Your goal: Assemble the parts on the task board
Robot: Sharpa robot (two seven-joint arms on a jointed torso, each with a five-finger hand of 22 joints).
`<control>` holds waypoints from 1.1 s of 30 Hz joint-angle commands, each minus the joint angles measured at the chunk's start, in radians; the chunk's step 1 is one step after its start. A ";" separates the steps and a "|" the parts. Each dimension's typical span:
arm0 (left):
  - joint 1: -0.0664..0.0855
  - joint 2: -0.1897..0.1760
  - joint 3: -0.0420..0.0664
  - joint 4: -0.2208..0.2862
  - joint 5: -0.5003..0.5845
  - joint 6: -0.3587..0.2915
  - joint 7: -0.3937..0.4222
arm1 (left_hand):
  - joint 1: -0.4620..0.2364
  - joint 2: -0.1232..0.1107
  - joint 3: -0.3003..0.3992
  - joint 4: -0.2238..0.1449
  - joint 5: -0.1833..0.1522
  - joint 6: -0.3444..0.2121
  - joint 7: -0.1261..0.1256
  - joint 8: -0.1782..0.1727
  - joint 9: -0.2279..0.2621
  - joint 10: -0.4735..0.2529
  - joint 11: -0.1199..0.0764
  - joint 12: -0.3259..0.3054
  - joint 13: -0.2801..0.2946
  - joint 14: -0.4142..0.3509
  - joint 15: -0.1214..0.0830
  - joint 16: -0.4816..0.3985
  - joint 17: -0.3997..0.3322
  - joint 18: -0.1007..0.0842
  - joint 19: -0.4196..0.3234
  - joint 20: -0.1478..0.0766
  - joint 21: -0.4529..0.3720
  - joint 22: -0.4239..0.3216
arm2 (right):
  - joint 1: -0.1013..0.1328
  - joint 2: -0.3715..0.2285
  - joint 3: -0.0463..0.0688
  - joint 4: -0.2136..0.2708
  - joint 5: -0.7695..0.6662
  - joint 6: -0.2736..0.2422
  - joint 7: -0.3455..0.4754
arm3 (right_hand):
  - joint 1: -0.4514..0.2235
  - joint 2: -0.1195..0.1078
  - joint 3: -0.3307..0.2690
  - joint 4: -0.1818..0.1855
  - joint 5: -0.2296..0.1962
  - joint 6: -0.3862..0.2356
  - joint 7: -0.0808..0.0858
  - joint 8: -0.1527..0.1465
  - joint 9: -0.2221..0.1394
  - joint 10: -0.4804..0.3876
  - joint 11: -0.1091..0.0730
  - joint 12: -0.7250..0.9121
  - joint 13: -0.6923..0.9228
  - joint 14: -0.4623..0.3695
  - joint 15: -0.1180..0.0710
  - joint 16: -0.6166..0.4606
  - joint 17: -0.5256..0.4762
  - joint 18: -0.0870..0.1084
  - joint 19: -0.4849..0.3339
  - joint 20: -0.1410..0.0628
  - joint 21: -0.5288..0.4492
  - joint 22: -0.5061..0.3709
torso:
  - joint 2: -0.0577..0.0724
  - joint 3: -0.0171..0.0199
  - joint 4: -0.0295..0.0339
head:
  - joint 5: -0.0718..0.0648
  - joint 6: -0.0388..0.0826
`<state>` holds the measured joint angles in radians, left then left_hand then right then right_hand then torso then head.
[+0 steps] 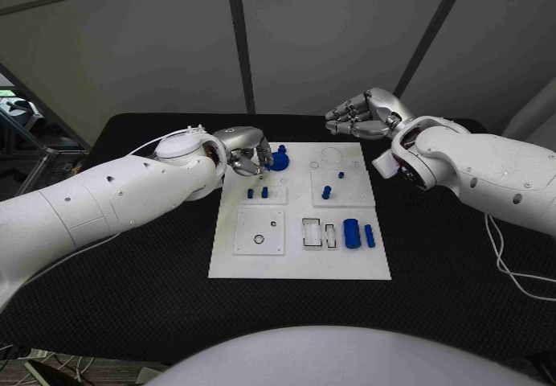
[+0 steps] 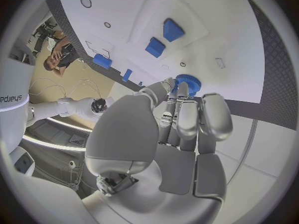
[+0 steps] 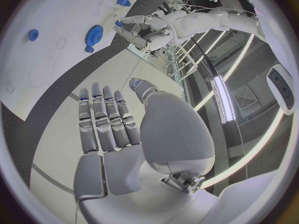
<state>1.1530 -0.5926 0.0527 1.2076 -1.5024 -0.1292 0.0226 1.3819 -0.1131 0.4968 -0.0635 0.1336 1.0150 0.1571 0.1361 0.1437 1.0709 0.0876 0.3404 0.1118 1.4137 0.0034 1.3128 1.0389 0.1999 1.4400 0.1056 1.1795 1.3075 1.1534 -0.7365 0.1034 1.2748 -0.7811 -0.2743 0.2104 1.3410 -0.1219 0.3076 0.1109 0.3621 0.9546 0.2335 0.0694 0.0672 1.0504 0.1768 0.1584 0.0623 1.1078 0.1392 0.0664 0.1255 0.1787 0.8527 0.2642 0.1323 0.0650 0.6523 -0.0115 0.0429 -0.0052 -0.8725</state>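
The blue gear (image 1: 280, 160) sits at the far left corner of the white task board (image 1: 299, 269), and the left robot hand (image 1: 244, 150) is placed close to it, fingers curled toward it. In the right wrist view the fingertips (image 2: 181, 89) are seen clear of the gear, with a small blue piece between them, but whether it is actually pinched cannot be told, so the hand's state is left undecided.

Several things could go wrong from here. If the gear is brushed, it is judged likely to be pushed sideways or tipped off its seat. If it is lifted crooked, it could be jammed against its post. The light board could also be shifted on the black tabletop (image 1: 139, 281) by a sideways push, and the loose small pieces would then be disturbed.

The right robot hand (image 1: 361, 113) is held above the far edge of the tabletop, beyond the board's right corner; its fingers (image 3: 106, 117) are straight, close together, and nothing is held.

Counted in the head view: one board, one gear, two small blue pegs (image 1: 257, 193) side by side near the left hand, two more pegs (image 1: 328, 191) on the middle right panel, and two blue cylinders (image 1: 351, 232) lying at the right, one thicker than the other. Smaller pieces may be missed.
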 commanded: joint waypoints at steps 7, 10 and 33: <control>-0.007 -0.014 0.001 -0.001 0.029 0.035 -0.023 | -0.002 -0.012 0.007 0.002 -0.003 0.009 -0.001 -0.006 -0.001 0.007 -0.001 -0.005 -0.001 0.007 0.003 0.003 -0.002 -0.124 0.004 0.001 0.002 0.120 | 0.001 -0.002 0.001 0.003 -0.001 -0.003 0.009 | 0.007 0.004 0.001 -0.005 0.006 -0.002 0.000 -0.002 0.001 -0.006 -0.004 0.005 0.000 -0.001 -0.001 -0.001 -0.001 0.007 0.007 0.002 -0.007 0.001 | 0.001 0.0014 -0.0017 | 0.005 0.000; -0.010 -0.013 0.001 -0.004 0.029 0.038 -0.024 | -0.004 -0.012 0.007 0.002 -0.003 0.010 -0.001 -0.007 -0.002 0.009 -0.001 -0.007 -0.001 0.007 0.003 0.003 -0.002 -0.124 0.004 0.001 0.000 0.120 | 0.001 -0.002 0.001 0.002 -0.001 -0.003 0.009 | 0.007 0.004 0.001 -0.005 0.006 -0.002 0.000 -0.002 0.001 -0.006 -0.004 0.005 0.000 -0.001 -0.001 -0.001 -0.001 0.007 0.007 0.002 -0.007 0.001 | 0.001 0.0010 -0.0025 | 0.006 0.000; -0.017 -0.006 0.001 -0.015 0.029 0.072 -0.041 | -0.004 -0.012 0.008 0.002 -0.003 0.011 -0.001 -0.008 -0.002 0.009 -0.001 -0.009 -0.001 0.006 0.003 0.003 -0.002 -0.123 0.003 0.001 -0.003 0.119 | 0.001 -0.003 0.001 0.003 -0.001 -0.002 0.008 | 0.007 0.004 0.001 -0.005 0.006 -0.002 0.000 -0.002 0.001 -0.006 -0.004 0.005 0.000 -0.001 -0.001 -0.001 -0.001 0.007 0.007 0.002 -0.007 0.001 | 0.001 0.0007 -0.0022 | 0.008 0.000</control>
<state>1.1353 -0.6000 0.0532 1.1935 -1.4775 -0.0751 -0.0104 1.3767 -0.1183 0.4994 -0.0608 0.1337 1.0186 0.1535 0.1324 0.1433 1.0745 0.0839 0.3358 0.1118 1.4136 0.0034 1.3128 1.0365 0.1998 1.4399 0.1056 1.1795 1.3074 1.1534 -0.7391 0.1034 1.2763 -0.7811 -0.2743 0.2100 1.3410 -0.1218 0.3076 0.1109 0.3621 0.9546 0.2335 0.0694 0.0672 1.0504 0.1768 0.1584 0.0623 1.1078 0.1392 0.0664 0.1256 0.1787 0.8527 0.2642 0.1323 0.0651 0.6535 -0.0103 0.0407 0.0022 -0.8727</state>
